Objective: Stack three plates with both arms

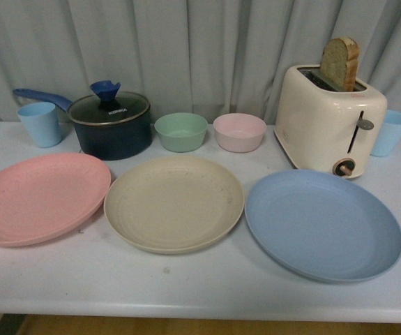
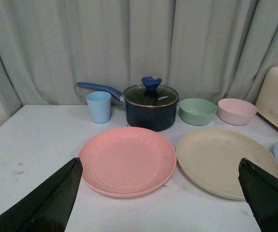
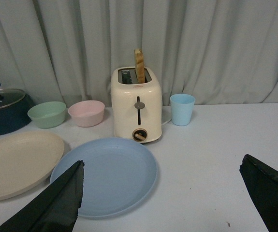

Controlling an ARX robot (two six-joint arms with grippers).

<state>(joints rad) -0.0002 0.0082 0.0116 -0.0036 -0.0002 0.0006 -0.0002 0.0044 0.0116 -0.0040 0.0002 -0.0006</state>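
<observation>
Plates: three, flat on the table (image 1: pixel 200 289), side by side in one row along its front.
Pink plate (image 1: pixel 40 199): leftmost; the left wrist view shows no gap between it and the beige one.
Beige plate (image 1: pixel 173 202): middle of the row, in front of both bowls.
Blue plate (image 1: pixel 323 225): rightmost, in front of the toaster; its rim is just beside the beige rim, contact cannot be told.
Left gripper (image 2: pixel 159 162): jaws spread wide, holding nothing; raised over the table's front, facing the pink and beige plates.
Right gripper (image 3: pixel 163 160): jaws spread wide, holding nothing; one finger (image 3: pixel 56 203) covers part of the blue plate's near rim.
Front view: neither arm shows.
Pot (image 1: pixel 113 125): dark blue, glass lid on, behind where the pink and beige plates meet; handle points toward the left cup (image 1: pixel 40 124).
Green bowl (image 1: pixel 180 132): just right of the pot.
Pink bowl (image 1: pixel 239 132): just beside the green one.
Toaster (image 1: pixel 326 118): cream, back right; toast (image 1: pixel 339 63) stands upright in a slot.
Right cup (image 1: pixel 390 132): light blue, partly behind the toaster.
</observation>
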